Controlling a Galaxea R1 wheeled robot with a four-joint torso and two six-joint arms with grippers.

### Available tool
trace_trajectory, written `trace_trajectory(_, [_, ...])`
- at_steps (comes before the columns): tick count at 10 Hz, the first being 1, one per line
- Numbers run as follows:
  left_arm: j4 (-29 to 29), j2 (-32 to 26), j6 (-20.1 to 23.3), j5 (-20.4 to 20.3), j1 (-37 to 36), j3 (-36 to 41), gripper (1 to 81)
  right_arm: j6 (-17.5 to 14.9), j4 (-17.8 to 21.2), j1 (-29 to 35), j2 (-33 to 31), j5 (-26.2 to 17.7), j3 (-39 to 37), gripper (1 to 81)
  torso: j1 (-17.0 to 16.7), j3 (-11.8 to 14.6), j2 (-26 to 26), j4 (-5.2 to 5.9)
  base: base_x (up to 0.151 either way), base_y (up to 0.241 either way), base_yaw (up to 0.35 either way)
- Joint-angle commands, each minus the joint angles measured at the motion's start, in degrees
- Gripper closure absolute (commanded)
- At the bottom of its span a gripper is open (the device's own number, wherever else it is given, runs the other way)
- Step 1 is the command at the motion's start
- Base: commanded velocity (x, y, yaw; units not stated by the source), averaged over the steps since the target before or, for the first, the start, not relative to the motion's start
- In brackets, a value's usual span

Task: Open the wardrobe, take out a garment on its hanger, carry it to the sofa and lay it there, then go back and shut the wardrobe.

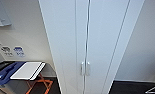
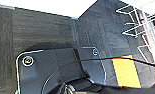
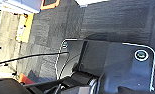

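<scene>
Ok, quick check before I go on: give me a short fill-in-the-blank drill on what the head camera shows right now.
1. Both doors of the wardrobe are ____.
2. The pair of small handles sits on either side of the seam where the two ____ meet.
3. The colour of the wardrobe is ____.
4. The white board lying flat is on the wardrobe's ____ side in the head view.

Missing words: closed; doors; white; left
</scene>
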Motion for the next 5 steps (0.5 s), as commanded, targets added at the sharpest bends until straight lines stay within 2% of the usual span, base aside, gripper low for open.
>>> trace_trajectory(1, [10.9, -12.9, 0.6, 2.0, -12.1, 15.4, 1.0, -0.3, -0.4, 14.2, -12.3, -3.0, 16.9, 1.0, 0.0, 0.0, 0.0, 0.0, 0.0, 0.0, 0.0])
trace_trajectory(5, [10.6, -16.8, 0.0, 2.6, -21.9, 19.9, 1.0, 0.1, -0.3, 25.6, -15.6, -3.0, 22.6, 1.0, 0.0, -0.1, 0.0, 0.0, 0.0, 0.0, 0.0])
